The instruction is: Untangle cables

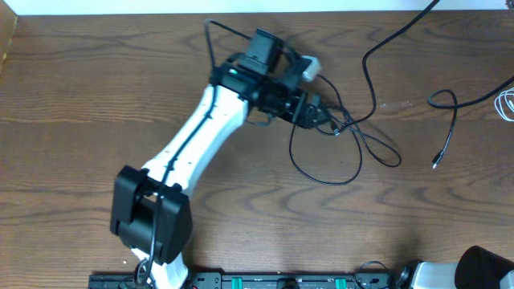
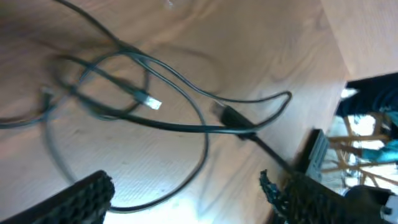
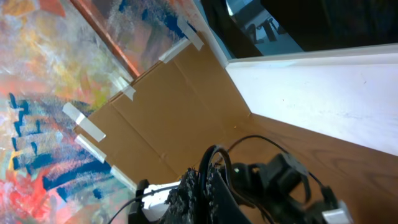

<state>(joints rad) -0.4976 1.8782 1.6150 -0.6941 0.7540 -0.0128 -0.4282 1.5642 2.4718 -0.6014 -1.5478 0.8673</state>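
The black cables [image 1: 341, 128] lie in loose loops mid-table, with one wide loop [image 1: 325, 170] toward the front. My left gripper [image 1: 318, 112] hovers over the knot. In the left wrist view its fingers [image 2: 186, 190] are wide open and empty above the crossing cables [image 2: 155, 121] and a small plug [image 2: 151, 101]. A separate black cable [image 1: 446, 104] and a white one [image 1: 506, 103] lie at the right. In the right wrist view my right gripper [image 3: 208, 180] is shut on a black cable loop [image 3: 214, 152].
A white block [image 1: 310, 68] sits beside the left wrist. A long black wire [image 1: 385, 40] runs in from the top right. Only a bit of the right arm [image 1: 484, 269] shows, at the bottom right corner. A cardboard wall [image 3: 180, 106] stands at the table's side.
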